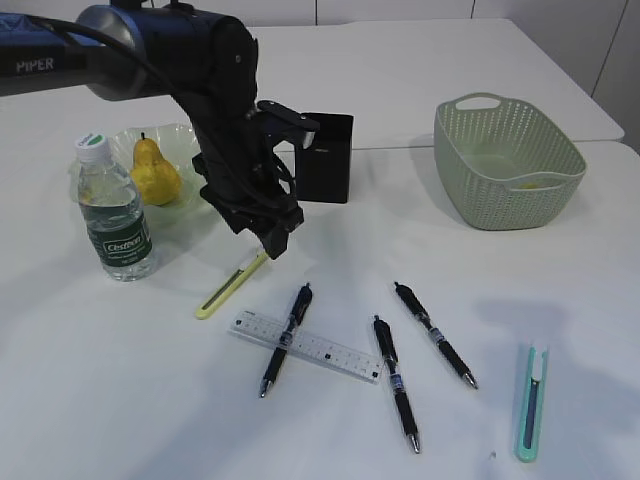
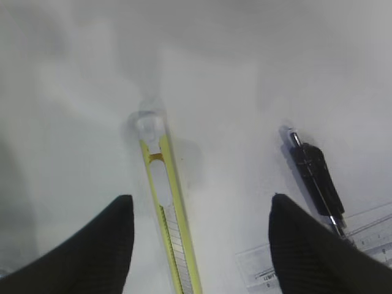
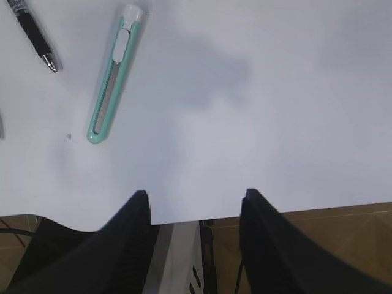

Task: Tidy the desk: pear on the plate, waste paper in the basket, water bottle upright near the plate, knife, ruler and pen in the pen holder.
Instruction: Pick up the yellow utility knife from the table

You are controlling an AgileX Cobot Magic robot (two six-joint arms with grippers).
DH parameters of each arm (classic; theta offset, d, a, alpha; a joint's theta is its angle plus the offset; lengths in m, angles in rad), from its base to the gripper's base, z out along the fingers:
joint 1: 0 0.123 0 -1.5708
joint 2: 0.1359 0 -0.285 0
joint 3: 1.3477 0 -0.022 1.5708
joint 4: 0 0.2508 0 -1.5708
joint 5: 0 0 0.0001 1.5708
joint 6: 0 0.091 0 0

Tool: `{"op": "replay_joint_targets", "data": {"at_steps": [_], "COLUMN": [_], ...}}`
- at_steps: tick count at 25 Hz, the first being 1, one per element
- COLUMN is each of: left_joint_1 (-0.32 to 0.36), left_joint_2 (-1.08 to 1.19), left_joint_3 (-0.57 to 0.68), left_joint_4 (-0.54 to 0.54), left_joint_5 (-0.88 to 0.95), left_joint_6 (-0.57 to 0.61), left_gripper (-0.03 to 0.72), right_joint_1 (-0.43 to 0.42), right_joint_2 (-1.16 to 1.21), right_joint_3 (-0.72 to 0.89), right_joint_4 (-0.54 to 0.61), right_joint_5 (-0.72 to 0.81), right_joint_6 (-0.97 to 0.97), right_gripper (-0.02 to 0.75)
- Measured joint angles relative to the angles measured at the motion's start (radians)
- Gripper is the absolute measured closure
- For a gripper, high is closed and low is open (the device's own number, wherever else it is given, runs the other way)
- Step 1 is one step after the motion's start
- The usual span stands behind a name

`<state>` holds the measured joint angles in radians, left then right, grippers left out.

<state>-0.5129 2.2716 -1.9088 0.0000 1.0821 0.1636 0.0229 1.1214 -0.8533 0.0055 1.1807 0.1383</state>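
Note:
My left gripper [image 1: 274, 240] [image 2: 202, 198] hovers open above the yellow knife [image 1: 232, 285] [image 2: 168, 208], which lies on the table well below the fingers. A teal knife [image 1: 530, 400] [image 3: 113, 79] lies at the front right. My right gripper [image 3: 196, 192] is open and empty over the table's front edge, out of the exterior view. The clear ruler [image 1: 305, 345] lies under one of three black pens [image 1: 287, 335]. The pear [image 1: 155, 170] sits on the glass plate [image 1: 185, 135], with the water bottle [image 1: 113, 215] upright beside it. The black pen holder [image 1: 325, 155] stands behind my left arm.
The green basket [image 1: 505, 160] stands at the back right with a pale scrap [image 1: 525, 183] inside; I cannot tell what it is. Two more pens [image 1: 395, 380] [image 1: 435, 333] lie in the front middle. A pen [image 2: 315, 177] lies below my left gripper's right finger.

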Motion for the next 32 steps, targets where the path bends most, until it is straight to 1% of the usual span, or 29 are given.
{"op": "replay_joint_targets", "data": {"at_steps": [4,12,32], "left_joint_1": [0.006,0.043,0.043], "left_joint_2": [0.017,0.058,0.103], "left_joint_3": [-0.004,-0.005,-0.008], "left_joint_4": [0.000,0.000,-0.012], "left_joint_5": [0.001,0.005,-0.005], "left_joint_6": [0.000,-0.004,-0.006], "left_gripper": [0.211,0.214,0.242], "right_joint_1": [0.000,0.000,0.000], "right_joint_2": [0.000,0.000,0.000], "right_joint_3": [0.000,0.000,0.000], "right_joint_4": [0.016,0.043,0.051], "right_joint_5": [0.015,0.018,0.018], "right_joint_6": [0.000,0.000,0.000], "right_gripper": [0.351,0.351,0.351]}}
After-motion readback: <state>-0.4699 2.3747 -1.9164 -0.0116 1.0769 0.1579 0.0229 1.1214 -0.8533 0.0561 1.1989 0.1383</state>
